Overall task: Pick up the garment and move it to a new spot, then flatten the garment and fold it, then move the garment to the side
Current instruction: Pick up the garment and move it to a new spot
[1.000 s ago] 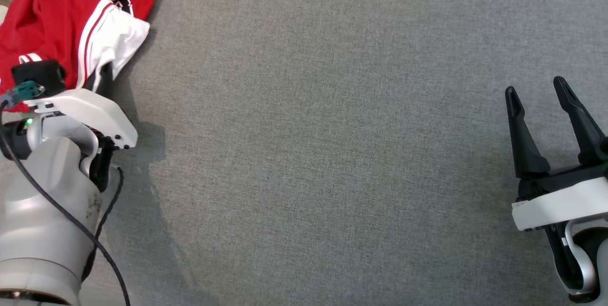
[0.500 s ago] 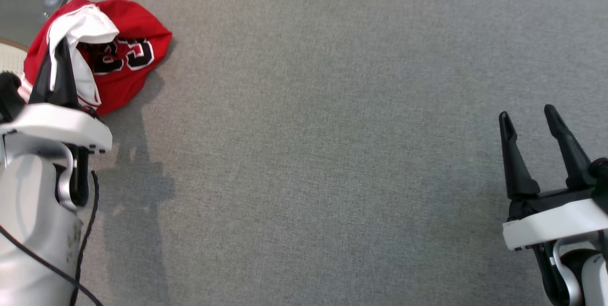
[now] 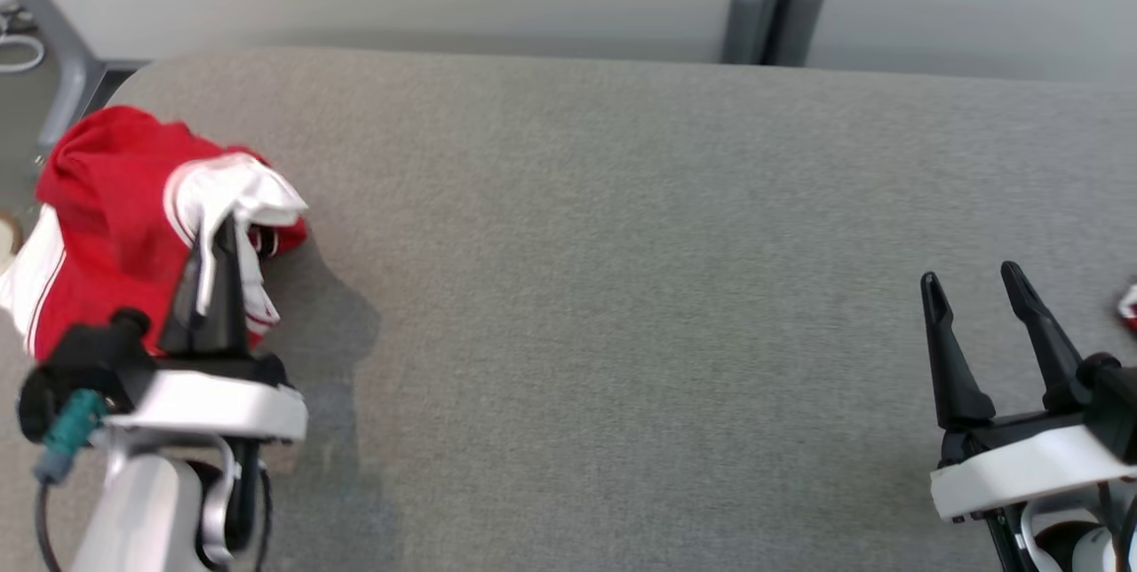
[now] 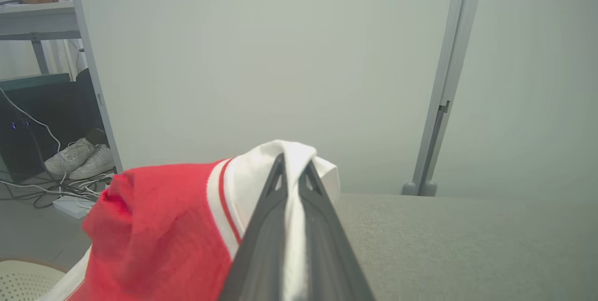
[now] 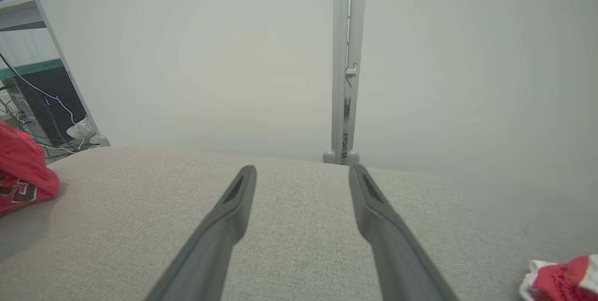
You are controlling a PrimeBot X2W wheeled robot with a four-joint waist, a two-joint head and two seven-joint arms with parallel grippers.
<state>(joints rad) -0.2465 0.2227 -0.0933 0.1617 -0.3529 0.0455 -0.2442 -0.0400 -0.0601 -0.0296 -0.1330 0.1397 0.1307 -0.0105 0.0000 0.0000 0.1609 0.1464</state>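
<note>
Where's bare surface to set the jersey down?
Free: the wide grey surface middle, from the red jersey across to the open right jaws. Crowded: left end, jersey bunched in shut left jaws; small red-white cloth at far right edge.

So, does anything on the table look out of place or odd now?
The red and white jersey is crumpled in a heap at the left edge of the table, with a white fold pinched in the shut left pincer. A small red and white cloth lies just right of the open right pincer.
</note>
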